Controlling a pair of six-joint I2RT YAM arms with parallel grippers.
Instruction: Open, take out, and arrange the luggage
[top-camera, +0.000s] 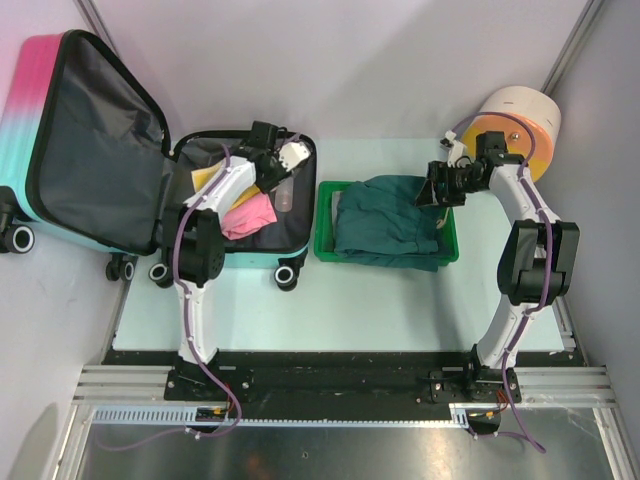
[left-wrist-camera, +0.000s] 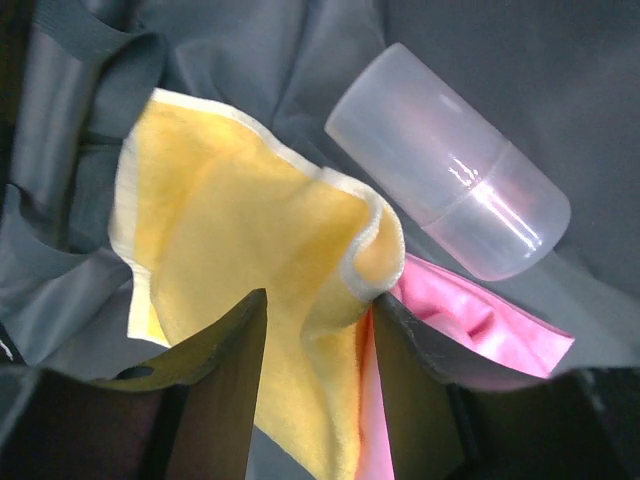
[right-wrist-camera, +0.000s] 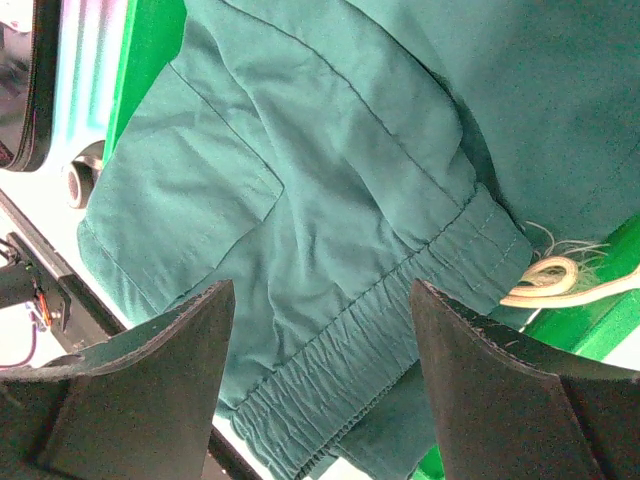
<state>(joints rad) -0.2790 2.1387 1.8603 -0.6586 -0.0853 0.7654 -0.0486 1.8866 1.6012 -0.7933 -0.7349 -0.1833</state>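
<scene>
Both sides serve unpacking: left end effector (left-wrist-camera: 320, 305), half-open, straddles yellow cloth (left-wrist-camera: 230, 240) inside the open luggage (top-camera: 90, 140) at far left; right end effector (right-wrist-camera: 322, 290), wide and empty, hovers over trousers (right-wrist-camera: 300, 150) in green tray (top-camera: 325, 220).

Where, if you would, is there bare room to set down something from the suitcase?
Bare table lies between the green tray and the arm bases, and behind the tray. Crowded: inside the suitcase, and the tray, filled by green trousers.
</scene>
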